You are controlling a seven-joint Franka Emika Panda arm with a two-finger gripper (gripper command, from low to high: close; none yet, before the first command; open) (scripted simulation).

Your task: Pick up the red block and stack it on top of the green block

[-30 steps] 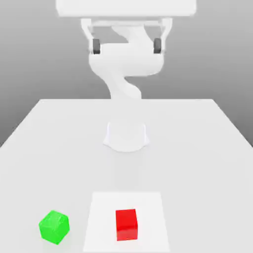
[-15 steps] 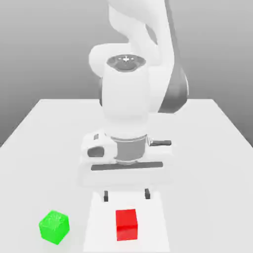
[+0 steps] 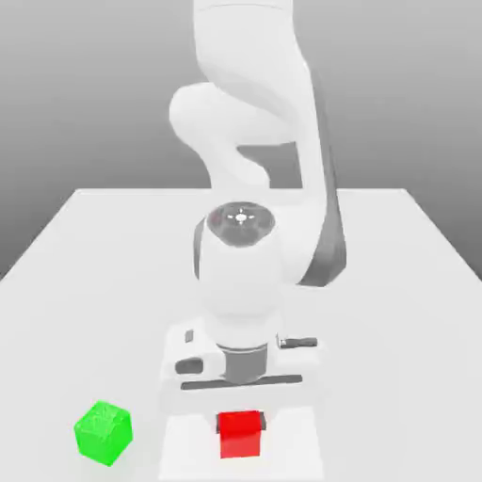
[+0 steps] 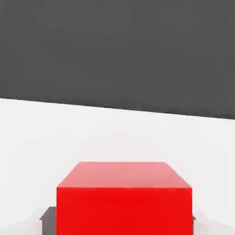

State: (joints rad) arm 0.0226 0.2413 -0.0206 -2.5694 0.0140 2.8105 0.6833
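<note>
Partly hidden red block (image 3: 239,437), fingers (image 4: 47,215) flanking, green block (image 3: 104,433) apart.

No words to read, no numbers, no labels, no signs, plain red block (image 3: 239,433), plain green block (image 3: 103,433), bare worktop (image 3: 85,282)

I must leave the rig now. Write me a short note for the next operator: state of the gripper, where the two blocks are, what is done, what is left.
Gripper: lowered at the red block, a finger on either side of it; whether it has closed cannot be told.
Red block: on the table, on the paler square patch, near the front edge in the exterior view.
Green block: on the table toward the exterior view's left of the red block, apart from it, nothing on top.
Done: gripper placed over the red block.
Left: grasp it if not yet grasped, lift, carry over the green block, set it on top, release.
</note>
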